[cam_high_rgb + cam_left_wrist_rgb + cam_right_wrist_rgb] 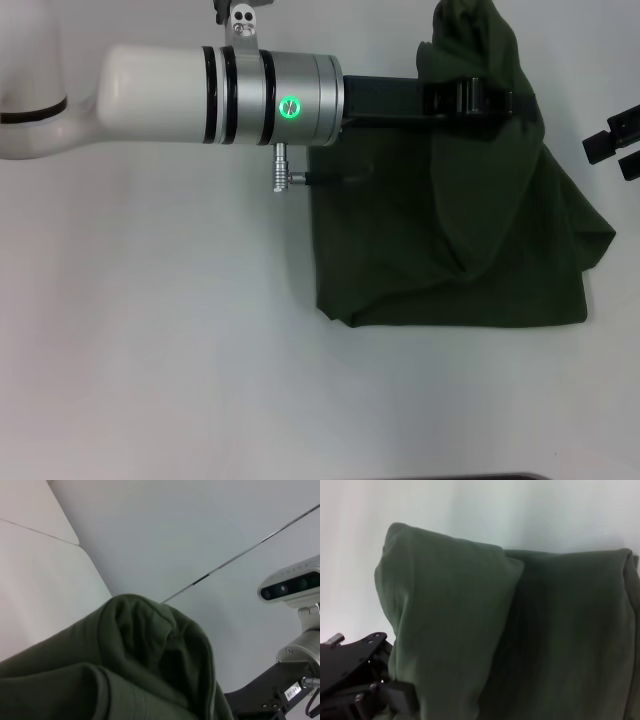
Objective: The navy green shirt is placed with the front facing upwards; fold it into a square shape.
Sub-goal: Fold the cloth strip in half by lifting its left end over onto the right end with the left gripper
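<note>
white table [150,350] | left pincer [478,98] lifts navy green shirt [450,250] (arm outstretched)

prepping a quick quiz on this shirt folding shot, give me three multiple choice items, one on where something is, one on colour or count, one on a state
1. Where does the left arm reach?
A. across the table to the shirt's raised far part
B. down to the near table edge
C. off to the left, away from the cloth

2. What colour is the shirt?
A. bright red
B. dark olive green
C. white

3. How does the shirt lie?
A. spread flat, sleeves out
B. rolled into a tube
C. partly folded, one part lifted

Answers:
1 A: in the head view the left gripper sits at the lifted cloth, while the right gripper waits at the right edge, off the cloth.
2 B: the navy green shirt is dark olive against the white table.
3 C: a bunched fold stands up above the flat layers.
</note>
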